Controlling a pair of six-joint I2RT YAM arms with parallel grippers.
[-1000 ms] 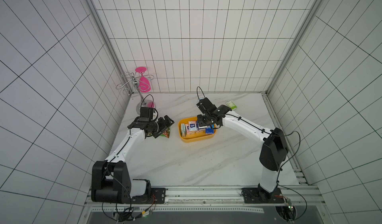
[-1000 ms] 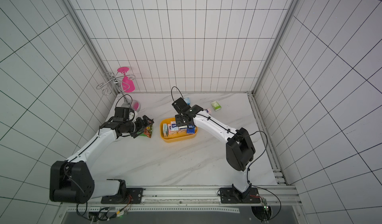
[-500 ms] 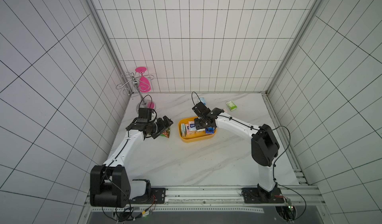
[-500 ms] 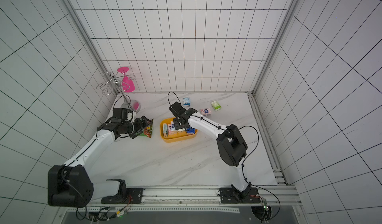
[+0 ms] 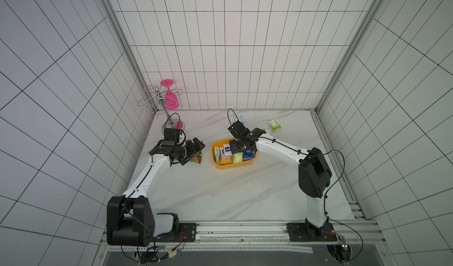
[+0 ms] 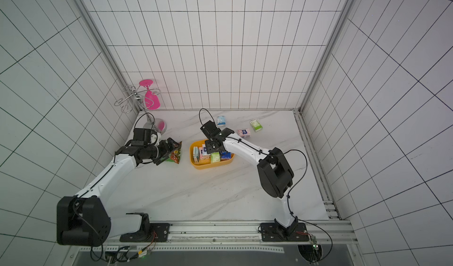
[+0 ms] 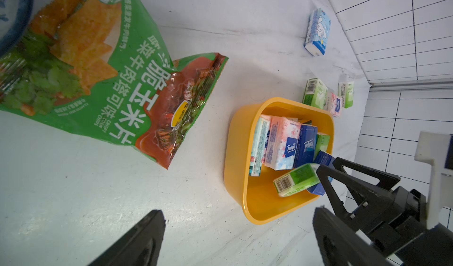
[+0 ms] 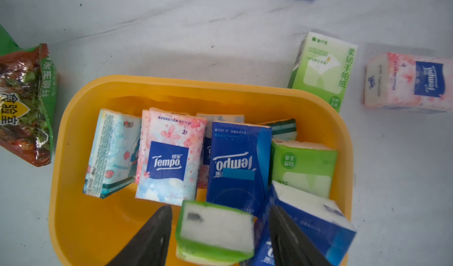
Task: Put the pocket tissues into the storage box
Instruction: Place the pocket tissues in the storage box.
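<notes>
Left arm point(image 5: 153, 169) stretched forward, elbow low; left tool point(image 7: 237, 213) aimed across the surface, jaws spread wide. Right arm point(image 5: 277, 146) reaches inward; right tool point(image 8: 220, 209) tipped downward, jaws parted.

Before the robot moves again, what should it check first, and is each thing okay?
1. Tilted green packet inside the storage box: ok.
2. Right tool open: ok, gaps show on both sides of that packet.
3. Left tool open and empty: ok.
4. All tissues boxed: not ok; the light-blue packet, near green packet, far green packet and pink packet lie on the table.
5. Room left in the box: ok, bare yellow floor shows.
6. Snack bag outside the box: ok.
</notes>
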